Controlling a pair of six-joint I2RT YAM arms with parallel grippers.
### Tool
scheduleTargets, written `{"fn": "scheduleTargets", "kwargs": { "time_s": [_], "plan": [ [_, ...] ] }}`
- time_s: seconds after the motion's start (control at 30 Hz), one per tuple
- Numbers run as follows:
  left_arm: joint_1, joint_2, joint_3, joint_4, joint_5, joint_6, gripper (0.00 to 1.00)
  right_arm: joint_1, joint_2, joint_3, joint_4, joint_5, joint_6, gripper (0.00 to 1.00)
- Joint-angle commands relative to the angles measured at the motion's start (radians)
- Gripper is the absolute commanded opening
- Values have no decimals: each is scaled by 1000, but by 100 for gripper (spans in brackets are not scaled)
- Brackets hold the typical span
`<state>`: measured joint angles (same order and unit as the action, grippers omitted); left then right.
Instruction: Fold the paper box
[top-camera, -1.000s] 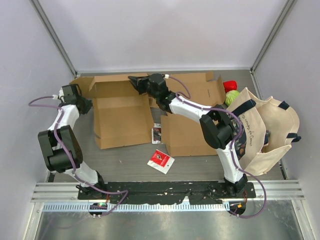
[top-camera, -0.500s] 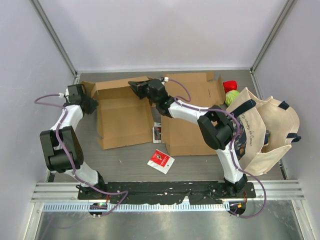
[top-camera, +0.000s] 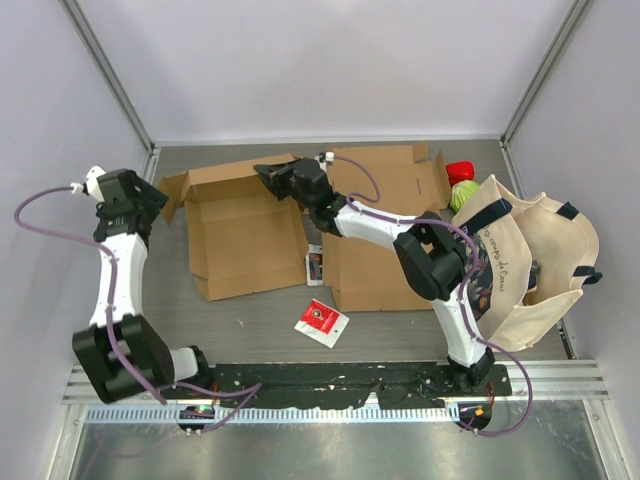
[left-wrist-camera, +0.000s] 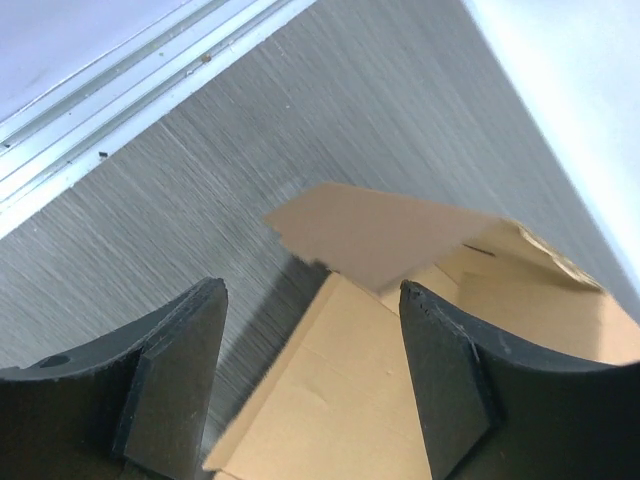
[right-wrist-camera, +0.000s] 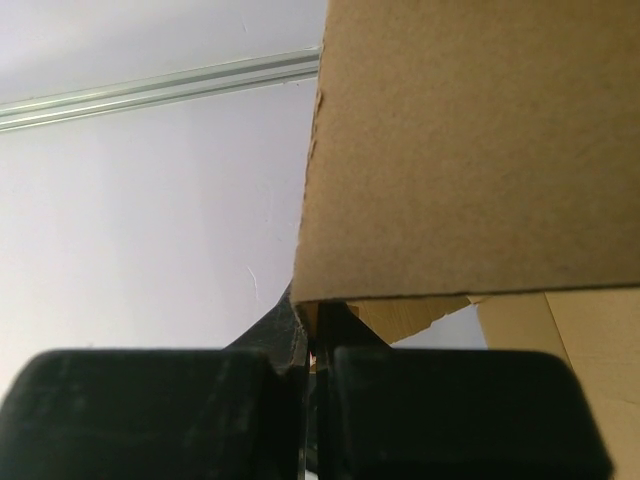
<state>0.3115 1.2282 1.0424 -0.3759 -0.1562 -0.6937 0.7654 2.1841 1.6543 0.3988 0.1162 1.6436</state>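
Observation:
The paper box (top-camera: 245, 235) is brown cardboard, lying opened out on the table left of centre, with its left flap (top-camera: 176, 186) and rear flap raised. My left gripper (top-camera: 153, 205) is open just left of that side flap and not touching it. In the left wrist view the gripper (left-wrist-camera: 312, 290) has its dark fingers (left-wrist-camera: 180, 370) spread, with the box's flap (left-wrist-camera: 380, 235) beyond and below them. My right gripper (top-camera: 266, 172) is at the box's rear edge, shut on the rear flap. In the right wrist view the gripper (right-wrist-camera: 316, 312) pinches the flap's lower corner (right-wrist-camera: 470, 150).
A second flattened cardboard piece (top-camera: 375, 255) lies right of the box. A red-and-white packet (top-camera: 321, 321) and a small dark packet (top-camera: 313, 266) lie in front. A cream tote bag (top-camera: 530, 260) and a red-and-green object (top-camera: 460, 180) stand at the right. Walls enclose three sides.
My left gripper opened, let go of the box's left flap and drew back to the left. The right gripper kept its hold on the rear flap.

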Motion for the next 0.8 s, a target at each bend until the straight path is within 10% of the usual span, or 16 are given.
{"fn": "scheduleTargets", "kwargs": {
  "time_s": [0.0,0.27,0.5,0.77],
  "plan": [
    [-3,152,106,-21,41,123,74,-9,8,55,-32,43,-19,1],
    [-28,255,199,-139,46,142,68,-9,17,82,-38,43,-37,1],
    [-23,-57,-106,-103,168,-6,73,-18,26,128,-101,45,36,1],
    [-25,-47,-189,23,478,-107,15,-32,48,171,-129,36,94,1]
  ]
}}
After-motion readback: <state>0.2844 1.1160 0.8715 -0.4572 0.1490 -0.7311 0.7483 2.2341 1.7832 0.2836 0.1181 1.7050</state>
